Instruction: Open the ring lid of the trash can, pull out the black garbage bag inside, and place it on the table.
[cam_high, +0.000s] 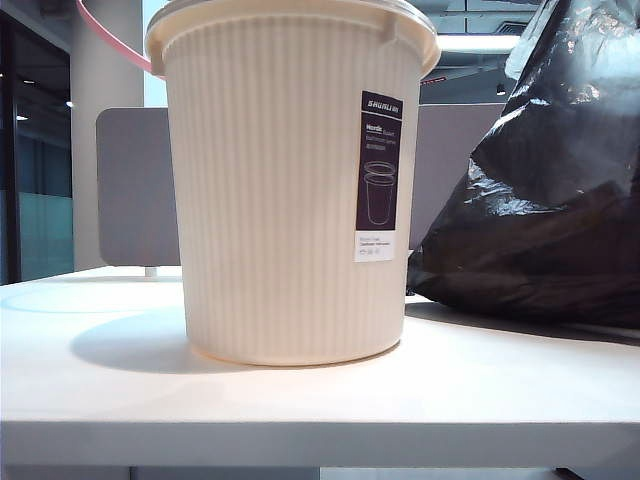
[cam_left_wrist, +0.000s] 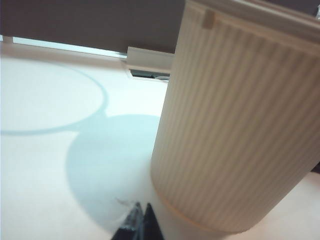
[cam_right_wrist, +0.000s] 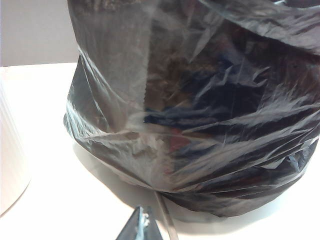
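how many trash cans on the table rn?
1. The trash can stands mid-table, left of the black garbage bag. The left claw hangs shut well above the table; anything behind the bag is hidden.

Grey partition panel (cam_high: 135, 190), dark windows (cam_high: 35, 150)

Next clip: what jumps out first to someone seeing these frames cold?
The ribbed cream trash can fills the middle of the white table, its pink ring lid swung up behind the rim. The black garbage bag sits to its right, already out. Both grippers, left and right, hang shut nearby.
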